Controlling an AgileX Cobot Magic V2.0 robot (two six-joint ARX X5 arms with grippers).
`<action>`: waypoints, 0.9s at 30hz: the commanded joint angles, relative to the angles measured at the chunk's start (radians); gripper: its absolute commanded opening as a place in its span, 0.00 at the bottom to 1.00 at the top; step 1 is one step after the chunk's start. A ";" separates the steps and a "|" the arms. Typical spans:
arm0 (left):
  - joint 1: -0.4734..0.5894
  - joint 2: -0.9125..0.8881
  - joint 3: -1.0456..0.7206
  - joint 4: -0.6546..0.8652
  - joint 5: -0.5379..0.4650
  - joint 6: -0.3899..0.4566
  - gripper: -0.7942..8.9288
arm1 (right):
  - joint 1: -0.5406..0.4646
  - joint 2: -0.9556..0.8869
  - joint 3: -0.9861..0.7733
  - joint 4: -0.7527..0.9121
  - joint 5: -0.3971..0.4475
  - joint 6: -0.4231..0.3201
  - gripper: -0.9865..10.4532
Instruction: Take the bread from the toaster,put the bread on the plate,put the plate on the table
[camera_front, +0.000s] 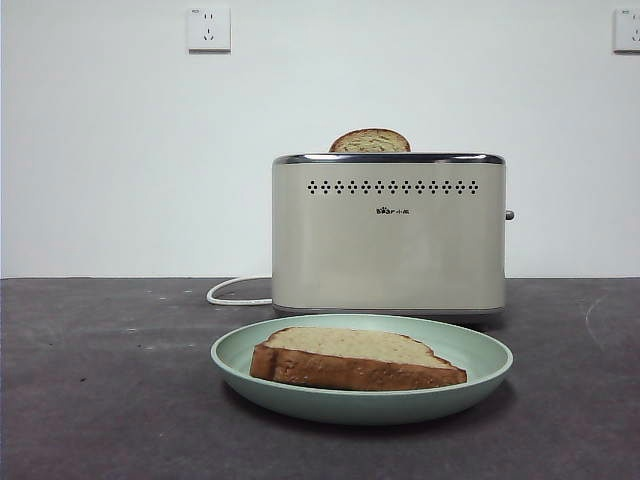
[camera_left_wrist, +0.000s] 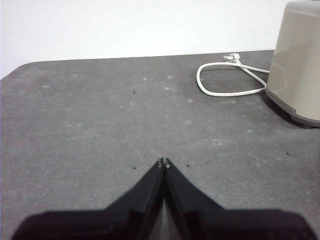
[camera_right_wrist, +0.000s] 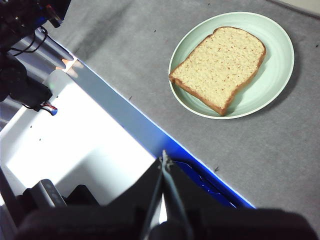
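A thick slice of bread (camera_front: 355, 359) (camera_right_wrist: 220, 66) lies flat on the mint-green plate (camera_front: 478, 352) (camera_right_wrist: 277, 60), which rests on the dark grey table (camera_front: 100, 380) in front of the cream toaster (camera_front: 388, 240) (camera_left_wrist: 297, 60). My left gripper (camera_left_wrist: 164, 162) is shut and empty, low over bare tabletop well away from the toaster's side. The right gripper (camera_right_wrist: 165, 161) is also shut and empty, pulled back over the table's edge, clear of the plate. Neither gripper appears in the front view.
A second slice with a domed top (camera_front: 370, 141) pokes out of the toaster's slot. The white cord (camera_front: 235, 292) (camera_left_wrist: 225, 82) loops on the table beside the toaster. A white surface and robot hardware (camera_right_wrist: 65, 135) lie beyond the table edge.
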 joint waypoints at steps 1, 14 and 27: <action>0.003 -0.003 -0.012 0.005 -0.001 -0.006 0.08 | 0.002 -0.002 0.001 0.005 0.003 -0.005 0.09; 0.003 -0.003 -0.012 0.005 -0.001 -0.006 0.08 | -0.009 -0.016 0.001 0.037 0.006 -0.084 0.09; 0.003 -0.003 -0.012 0.005 -0.001 -0.006 0.08 | -0.348 -0.172 -0.150 0.555 0.005 -0.120 0.09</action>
